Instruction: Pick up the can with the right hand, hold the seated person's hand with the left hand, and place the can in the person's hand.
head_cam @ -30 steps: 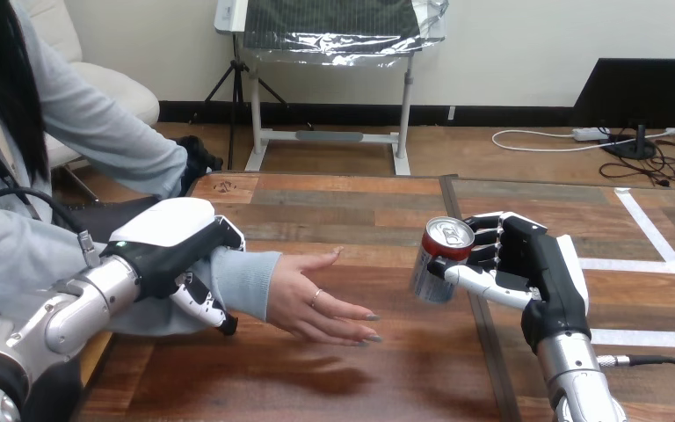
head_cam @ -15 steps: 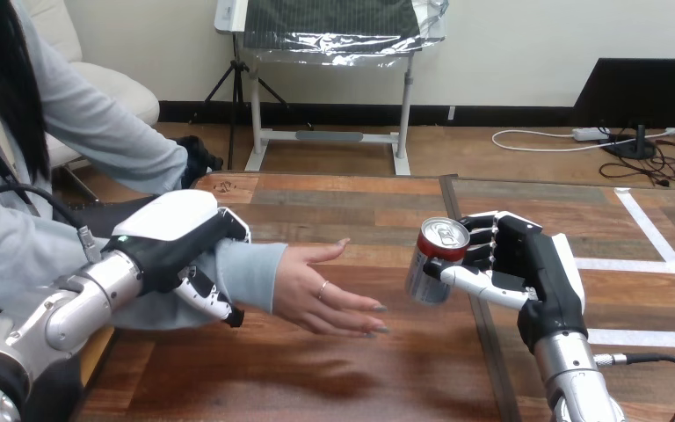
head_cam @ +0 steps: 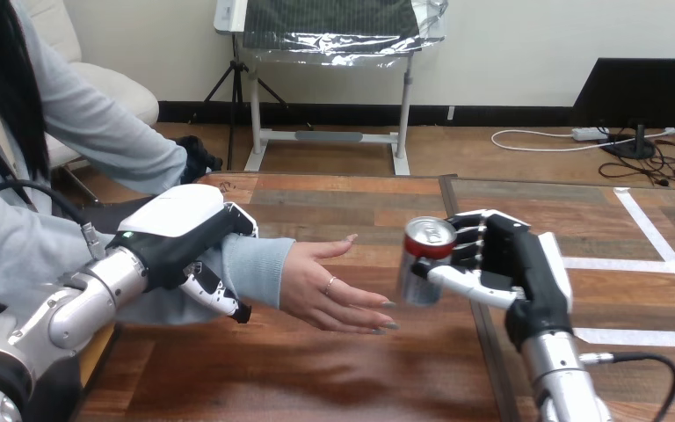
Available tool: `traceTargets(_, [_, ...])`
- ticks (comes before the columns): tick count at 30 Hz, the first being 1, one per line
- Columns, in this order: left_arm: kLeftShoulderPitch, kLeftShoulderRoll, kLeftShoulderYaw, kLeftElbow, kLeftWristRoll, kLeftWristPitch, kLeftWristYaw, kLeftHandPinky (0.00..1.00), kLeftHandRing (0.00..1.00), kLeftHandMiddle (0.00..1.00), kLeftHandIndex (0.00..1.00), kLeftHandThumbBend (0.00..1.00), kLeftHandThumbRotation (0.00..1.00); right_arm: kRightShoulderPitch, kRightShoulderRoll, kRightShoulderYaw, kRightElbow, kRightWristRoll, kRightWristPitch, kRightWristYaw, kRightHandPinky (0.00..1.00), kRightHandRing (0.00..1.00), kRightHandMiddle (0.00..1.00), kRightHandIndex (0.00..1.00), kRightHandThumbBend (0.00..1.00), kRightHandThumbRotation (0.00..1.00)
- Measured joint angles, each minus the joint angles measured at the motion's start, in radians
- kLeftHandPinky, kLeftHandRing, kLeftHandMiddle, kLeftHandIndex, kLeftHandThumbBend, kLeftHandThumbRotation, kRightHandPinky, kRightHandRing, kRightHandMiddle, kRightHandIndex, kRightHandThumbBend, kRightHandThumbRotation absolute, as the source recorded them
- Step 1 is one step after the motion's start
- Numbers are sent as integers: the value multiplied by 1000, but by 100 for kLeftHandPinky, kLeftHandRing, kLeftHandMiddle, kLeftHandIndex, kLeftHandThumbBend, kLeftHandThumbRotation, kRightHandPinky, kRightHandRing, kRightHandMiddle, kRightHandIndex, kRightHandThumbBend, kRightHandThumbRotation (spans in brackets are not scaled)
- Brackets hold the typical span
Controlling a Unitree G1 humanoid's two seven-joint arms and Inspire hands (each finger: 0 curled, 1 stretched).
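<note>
My right hand (head_cam: 514, 268) is shut on a red and silver can (head_cam: 422, 260), which it holds upright above the table, thumb across the can's front. The can hangs just right of the person's hand (head_cam: 334, 286), close to the fingertips and apart from them. That hand lies palm down and open above the wood. My left hand (head_cam: 180, 237) is over the person's forearm in its pale blue sleeve (head_cam: 250, 268), with its thumb on the near side of the sleeve and its fingers over the far side.
The wooden table (head_cam: 316, 378) stretches out in front of me, with white tape lines (head_cam: 659, 255) at its right. The person sits at the left side.
My right hand has carried the can to the left, nearer the person's fingertips. My left hand and the person's forearm have shifted a little to the right.
</note>
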Motion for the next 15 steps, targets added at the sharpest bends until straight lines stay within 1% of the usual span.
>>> traceTargets(8, [11, -1, 2, -28, -9, 0, 0, 25, 32, 39, 41, 81, 0, 0, 31, 10, -1, 4, -1, 20, 35, 40, 46, 50, 84, 0])
traceTargets(15, [20, -4, 3, -56, -13, 6, -2, 26, 32, 40, 42, 81, 0, -1, 55, 23, -2, -4, -2, 19, 34, 40, 46, 50, 84, 0])
